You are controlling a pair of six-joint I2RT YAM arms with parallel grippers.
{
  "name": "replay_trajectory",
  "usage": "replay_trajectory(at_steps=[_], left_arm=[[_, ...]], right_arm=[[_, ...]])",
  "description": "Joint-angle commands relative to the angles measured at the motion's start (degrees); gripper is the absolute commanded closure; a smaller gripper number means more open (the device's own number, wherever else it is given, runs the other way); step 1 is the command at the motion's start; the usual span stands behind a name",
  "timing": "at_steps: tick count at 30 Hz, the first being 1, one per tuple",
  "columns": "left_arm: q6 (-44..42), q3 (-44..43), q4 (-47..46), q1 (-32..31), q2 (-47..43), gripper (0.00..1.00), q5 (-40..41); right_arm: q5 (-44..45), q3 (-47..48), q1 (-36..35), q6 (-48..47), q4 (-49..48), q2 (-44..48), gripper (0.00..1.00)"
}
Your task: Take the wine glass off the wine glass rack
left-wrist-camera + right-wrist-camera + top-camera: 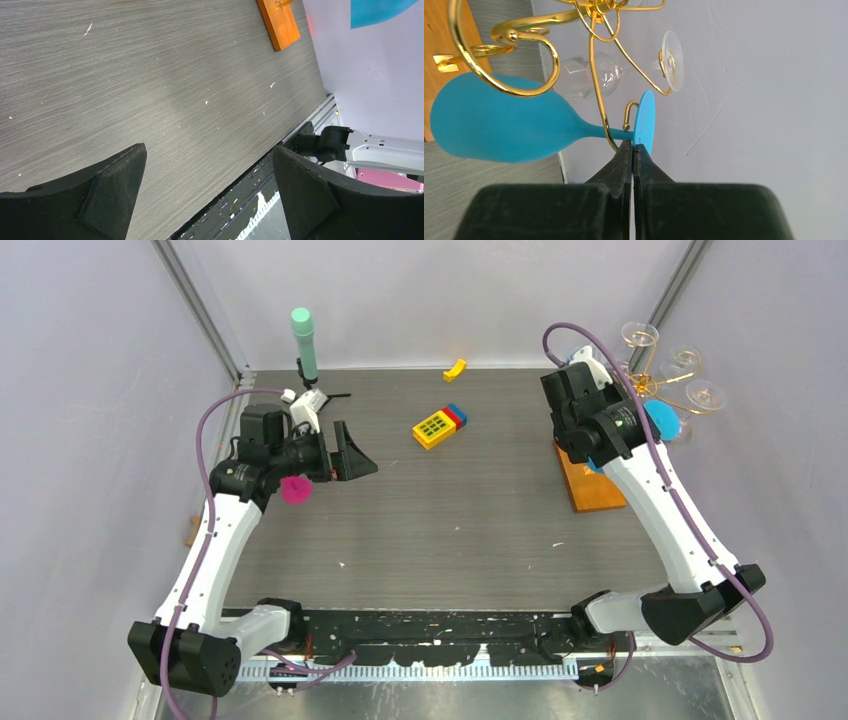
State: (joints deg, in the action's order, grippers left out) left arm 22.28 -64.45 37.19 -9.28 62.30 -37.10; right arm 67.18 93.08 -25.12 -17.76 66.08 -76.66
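Over the tabletop (450, 510) we see the right arm (660, 500) stretched forward to the wine glass rack (592, 485) at the far right. The left arm (215, 550) bends over the left side. The blue wine glass (499, 125) hangs on the rack. The right hand (632, 147) is clenched, grasping the edge of its foot. The left hand (208, 150) is released wide.

You cannot see the lower foot rim of the blue wine glass (499, 127); the pinched jaws of the right gripper (632, 147) cover it. Above them the wine glass rack (511, 36) is cropped at the top; leftward, its base too.
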Motion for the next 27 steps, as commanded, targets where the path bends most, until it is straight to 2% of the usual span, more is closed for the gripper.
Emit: replay_trajectory(at_steps=[1,8,19,27], left_arm=[[-0.49,-0.16,-0.65,-0.14,0.08,0.00,0.11],[-0.40,-0.24,-0.63,-0.20,0.17,0.00,0.10],[-0.40,-0.33,-0.55,-0.19,0.19,0.00,-0.01],[-0.34,-0.42,-0.57,-0.13,0.27,0.00,-0.07]], right_arm=[[0.75,3.56,-1.63,2.16,2.64,-0.18,1.00],[0.42,4.37,-1.94,-0.09,-0.51,-1.42,1.00],[4.73,2.15,-1.56,-10.17,-15.59,-2.20,1.00],[5.03,1.75,2.37,-13.23,-20.32,-2.70,1.00]])
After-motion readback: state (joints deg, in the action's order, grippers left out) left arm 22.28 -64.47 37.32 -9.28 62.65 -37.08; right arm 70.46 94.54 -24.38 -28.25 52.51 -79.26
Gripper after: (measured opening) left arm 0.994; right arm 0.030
